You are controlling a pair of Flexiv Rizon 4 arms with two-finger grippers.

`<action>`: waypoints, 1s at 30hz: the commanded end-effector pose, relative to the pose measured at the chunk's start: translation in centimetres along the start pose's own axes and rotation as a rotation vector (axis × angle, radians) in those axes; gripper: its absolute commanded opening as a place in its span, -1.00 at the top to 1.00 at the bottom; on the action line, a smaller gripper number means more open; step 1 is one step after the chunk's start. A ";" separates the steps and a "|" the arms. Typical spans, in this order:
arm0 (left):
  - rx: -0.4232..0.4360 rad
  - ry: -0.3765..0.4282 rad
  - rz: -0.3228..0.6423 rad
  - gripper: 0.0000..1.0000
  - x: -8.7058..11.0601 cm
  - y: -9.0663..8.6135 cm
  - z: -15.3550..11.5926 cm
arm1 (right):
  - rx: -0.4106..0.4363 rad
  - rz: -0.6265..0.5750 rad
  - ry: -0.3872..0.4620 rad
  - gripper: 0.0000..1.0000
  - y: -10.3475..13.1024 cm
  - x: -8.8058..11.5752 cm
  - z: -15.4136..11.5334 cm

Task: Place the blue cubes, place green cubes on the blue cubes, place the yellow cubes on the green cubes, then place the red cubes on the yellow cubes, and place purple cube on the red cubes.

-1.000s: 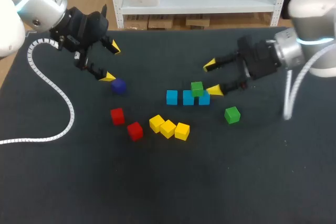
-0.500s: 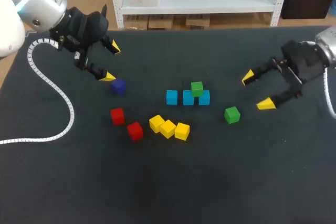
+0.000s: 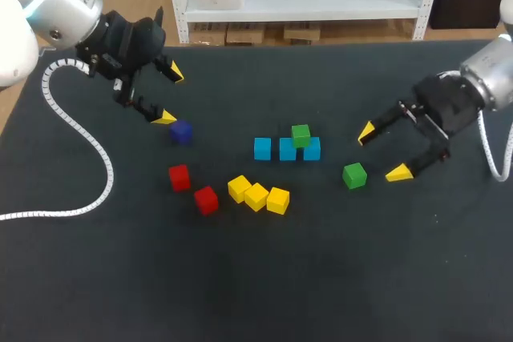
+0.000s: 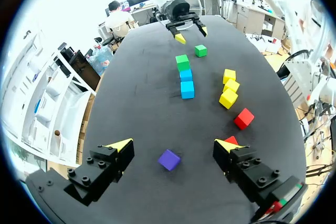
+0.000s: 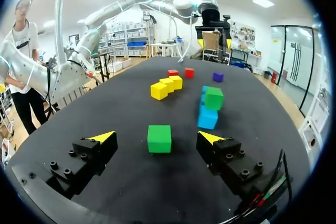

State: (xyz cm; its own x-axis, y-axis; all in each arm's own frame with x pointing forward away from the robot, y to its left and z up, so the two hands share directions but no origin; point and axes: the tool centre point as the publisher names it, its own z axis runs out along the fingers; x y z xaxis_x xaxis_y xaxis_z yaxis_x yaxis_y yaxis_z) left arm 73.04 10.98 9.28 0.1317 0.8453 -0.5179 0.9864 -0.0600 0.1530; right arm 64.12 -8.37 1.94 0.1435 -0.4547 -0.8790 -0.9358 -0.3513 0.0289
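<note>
**One green cube up, most of the stack left to build**

You had the three blue cubes (image 3: 287, 149) set in a slightly gapped row near the middle of the table (image 3: 240, 286). The top green cube (image 3: 300, 134) sat on them, over the right-hand pair as far as the head view showed. By my reading, that was all the finished work.

The loose green cube (image 3: 354, 175) lay on the table to the right of the row, apart from it. Your right gripper (image 3: 382, 152) hung just right of it, fingers spread wide and holding nothing. In the right wrist view that cube lay ahead of the gripper, in line with the gap between the tips, untouched. I judged picking it up to be the step in hand.

Everything else was yet to be stacked. The three yellow cubes (image 3: 256, 196) lay in a touching line just nearer than the blue row, and the two red cubes (image 3: 206, 199) lay left of them. The purple cube (image 3: 181, 130) sat farther back, close by your left gripper (image 3: 169, 94), which was also wide open and empty.
</note>
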 end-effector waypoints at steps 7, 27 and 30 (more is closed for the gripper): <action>-0.001 -0.004 0.004 -1.00 0.1 0.0 0.0 | -0.022 -0.005 -0.003 -1.00 0.8 0.3 2.3; -0.001 -0.004 0.004 -1.00 0.1 0.0 0.0 | 0.002 0.013 0.015 0.33 0.6 0.9 4.0; -0.001 -0.004 0.004 -1.00 0.1 0.0 0.0 | 0.010 0.011 0.014 1.00 0.7 0.7 4.0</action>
State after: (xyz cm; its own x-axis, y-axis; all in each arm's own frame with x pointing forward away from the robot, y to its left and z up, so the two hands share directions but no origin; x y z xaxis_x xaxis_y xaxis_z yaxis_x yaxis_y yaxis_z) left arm 73.04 10.98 9.28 0.1317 0.8452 -0.5179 0.9864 -0.0599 0.1530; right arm 62.61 -5.63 -0.73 0.1344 -0.4685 -0.8732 -0.9387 -0.3426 0.0393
